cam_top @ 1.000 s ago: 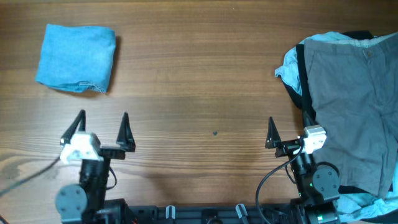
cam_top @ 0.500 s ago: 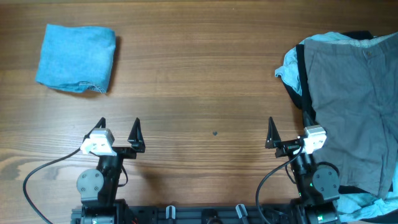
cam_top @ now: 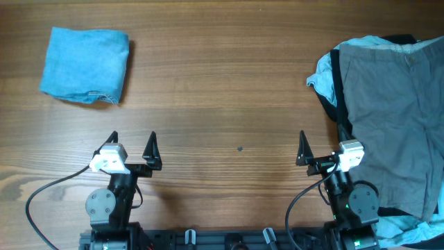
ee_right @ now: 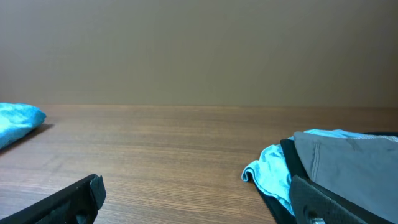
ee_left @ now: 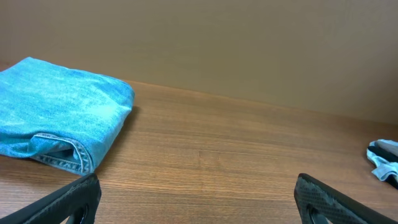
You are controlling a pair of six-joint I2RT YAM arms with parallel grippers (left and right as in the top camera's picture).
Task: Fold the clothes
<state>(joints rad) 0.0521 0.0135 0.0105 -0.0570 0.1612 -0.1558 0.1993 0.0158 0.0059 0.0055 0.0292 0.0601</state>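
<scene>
Overhead, the folded denim (cam_top: 84, 64) sits far-left on the surface (cam_top: 229, 83), presumably set aside as finished, its hem toward the robot; the grey shorts (cam_top: 392, 118) lie over a light-blue garment (cam_top: 321, 75) at right, awaiting folding, long axis running far-to-near, waistband seemingly at the far end. The left fingers (cam_top: 151, 144) and right fingers (cam_top: 302, 147) rest spread wide, empty. Left wrist: folded denim (ee_left: 56, 118) ahead-left. Right wrist: grey shorts (ee_right: 354, 165) close at right

Grey shorts (cam_top: 395, 118) partly beyond right edge.
</scene>
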